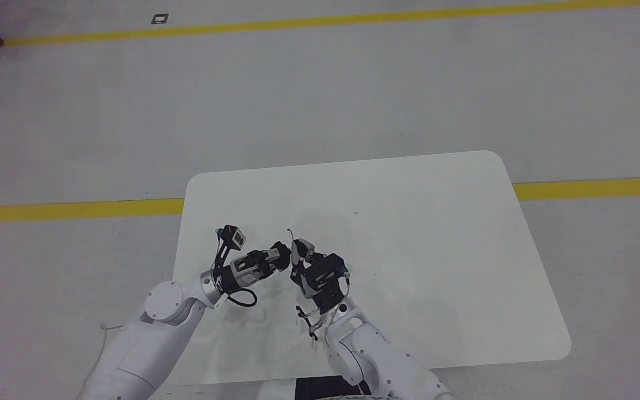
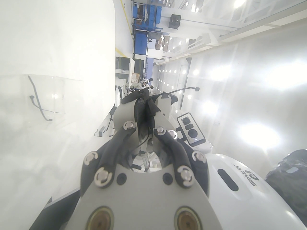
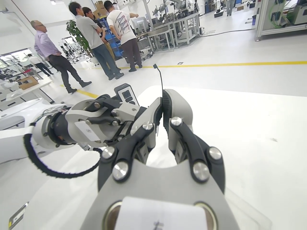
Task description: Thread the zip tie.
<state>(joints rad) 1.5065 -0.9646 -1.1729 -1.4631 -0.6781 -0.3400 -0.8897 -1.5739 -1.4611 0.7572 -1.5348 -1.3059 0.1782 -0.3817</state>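
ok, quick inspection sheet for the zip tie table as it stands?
Surface: white table, rounded corners, one small dark mark.
Job's things: black zip tie upright above the table, head on top.
Clutter: clear plate with black strips, by the right arm.
Grippers: right gripper shut on the zip tie's strap; left gripper shut, tips against the right's fingers; whether it holds the tie cannot be told.
Cables: black cable loop at the left wrist.
Surroundings: grey floor, yellow line, workbenches behind.
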